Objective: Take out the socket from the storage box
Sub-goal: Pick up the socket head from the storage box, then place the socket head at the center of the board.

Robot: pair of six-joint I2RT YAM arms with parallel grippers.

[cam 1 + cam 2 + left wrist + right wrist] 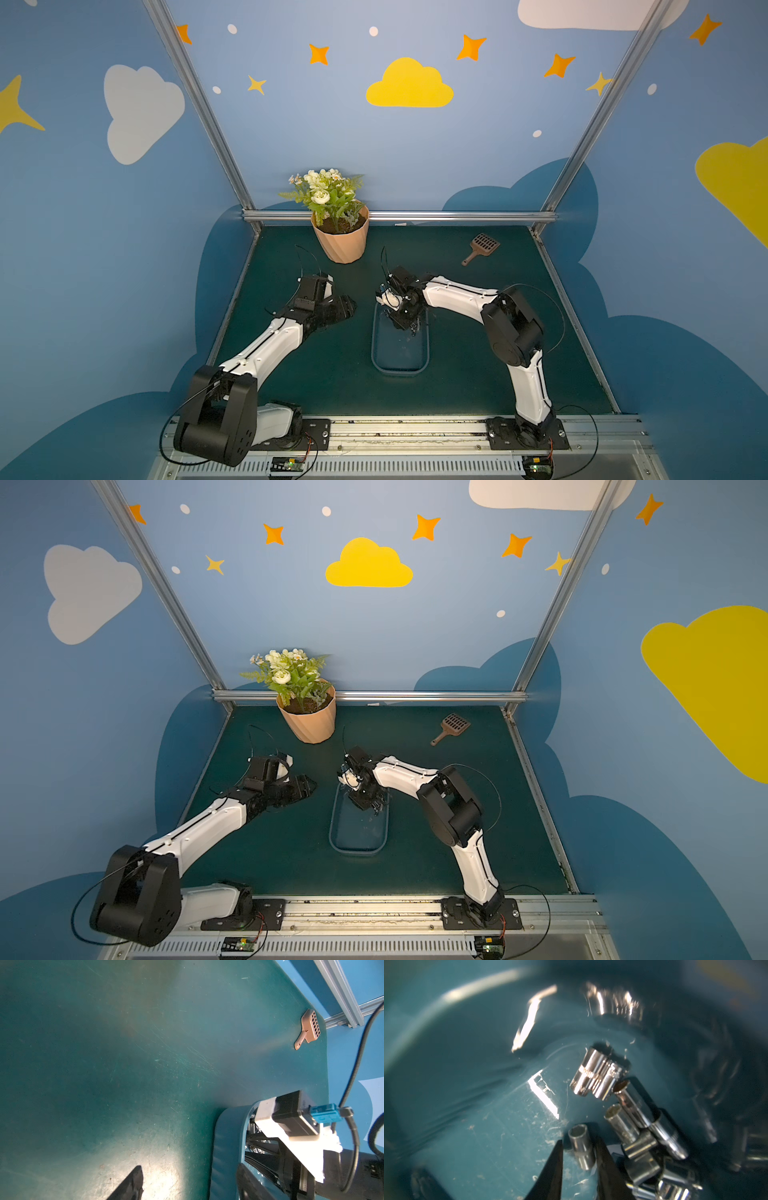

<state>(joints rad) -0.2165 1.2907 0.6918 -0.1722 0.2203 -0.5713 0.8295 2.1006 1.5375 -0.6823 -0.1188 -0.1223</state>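
The storage box (401, 371) (357, 851), a shallow bluish translucent tub, lies mid-table in both top views. My right gripper (406, 325) (368, 804) reaches down into its far end. In the right wrist view several chrome sockets (643, 1126) lie heaped on the box floor (477, 1105). One small socket (581, 1147) lies between my right gripper's (579, 1140) black fingers; one finger touches it and a narrow gap shows at the other. My left gripper (345, 305) (193, 1180) hovers left of the box wall (224, 1147), open and holding nothing.
A peach flowerpot (340, 245) with white flowers stands at the back of the green mat. A brown slotted scoop (482, 247) (309, 1028) lies at the back right. An aluminium frame (399, 216) borders the mat.
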